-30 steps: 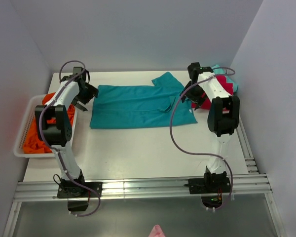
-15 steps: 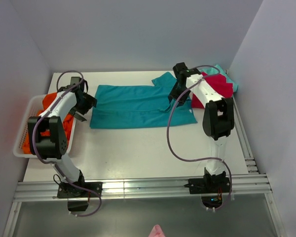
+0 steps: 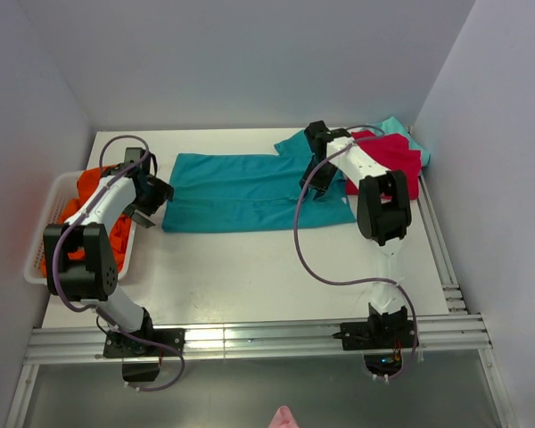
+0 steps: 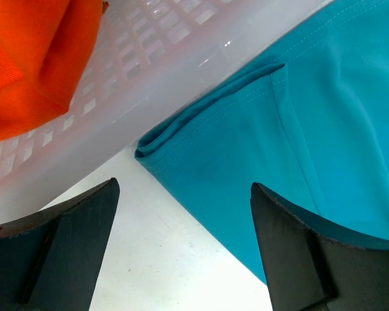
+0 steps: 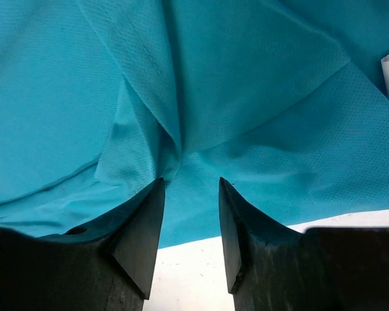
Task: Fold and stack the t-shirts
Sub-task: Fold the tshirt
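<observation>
Lying flat on table (image 3: 250, 276): teal-blue t-shirt (image 3: 250, 192).
Left gripper (image 4: 183, 188): jaws wide apart over its left hem corner, beside basket (image 4: 181, 58).
Right gripper (image 5: 188, 184): jaws narrowly apart at its right-edge pucker, wrist-view only.

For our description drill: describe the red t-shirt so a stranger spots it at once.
On the white table, go to the far right corner. Beside the spread teal-blue t-shirt lies the red t-shirt, the only red cloth, resting on a light-teal one.

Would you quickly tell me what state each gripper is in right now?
Left gripper: open, empty.
Right gripper: half apart over the teal t-shirt; grip cannot be told.
</observation>
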`<state>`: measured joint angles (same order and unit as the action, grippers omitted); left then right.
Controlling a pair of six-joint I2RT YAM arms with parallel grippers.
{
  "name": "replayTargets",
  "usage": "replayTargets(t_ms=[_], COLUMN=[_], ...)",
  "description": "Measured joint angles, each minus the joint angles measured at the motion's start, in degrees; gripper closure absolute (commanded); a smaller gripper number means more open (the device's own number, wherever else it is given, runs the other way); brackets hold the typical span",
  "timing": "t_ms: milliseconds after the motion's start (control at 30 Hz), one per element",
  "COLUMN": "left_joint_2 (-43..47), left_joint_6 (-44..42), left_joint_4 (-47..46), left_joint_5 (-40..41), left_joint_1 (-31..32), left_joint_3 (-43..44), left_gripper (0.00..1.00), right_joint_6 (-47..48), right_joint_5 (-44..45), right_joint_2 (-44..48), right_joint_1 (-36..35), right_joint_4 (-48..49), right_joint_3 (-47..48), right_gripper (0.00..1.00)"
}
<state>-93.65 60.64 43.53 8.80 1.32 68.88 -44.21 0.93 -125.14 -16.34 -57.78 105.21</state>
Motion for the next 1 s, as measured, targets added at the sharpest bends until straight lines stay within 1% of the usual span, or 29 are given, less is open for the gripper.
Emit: replayTargets(t_ms=[33, 267, 433, 633, 1000], left_joint_2=[0.09, 0.2, 0.2, 0.17, 0.07], left_joint_6=[-0.02, -0.26, -0.87, -1.33, -2.56], left_joint_4=[-0.04, -0.09, -0.09, -0.11, -0.48], left_joint_5=[0.0, 0.0, 0.0, -0.02, -0.22], left_joint_1=[0.0, 0.0, 0.0, 0.0, 0.0], left_joint_3=[-0.13, -0.28, -0.28, -0.28, -0.28], left_gripper=[0.11, 0.12, 0.12, 0.13, 0.14], right_joint_6=[0.02, -0.02, -0.07, -0.35, -1.62], right_joint_5=[0.04, 0.11, 0.11, 0.07, -0.09], right_joint_2=[-0.02, -1.88, -2.78, -2.86, -8.33], right_joint_1=[0.0, -0.02, -0.02, -0.02, -0.35], right_joint_4=[-0.04, 0.11, 0.07, 0.11, -0.48], right_joint_3=[0.31, 1.75, 1.75, 1.88, 8.13], right_gripper=[0.57, 0.59, 0.67, 0.74, 0.75])
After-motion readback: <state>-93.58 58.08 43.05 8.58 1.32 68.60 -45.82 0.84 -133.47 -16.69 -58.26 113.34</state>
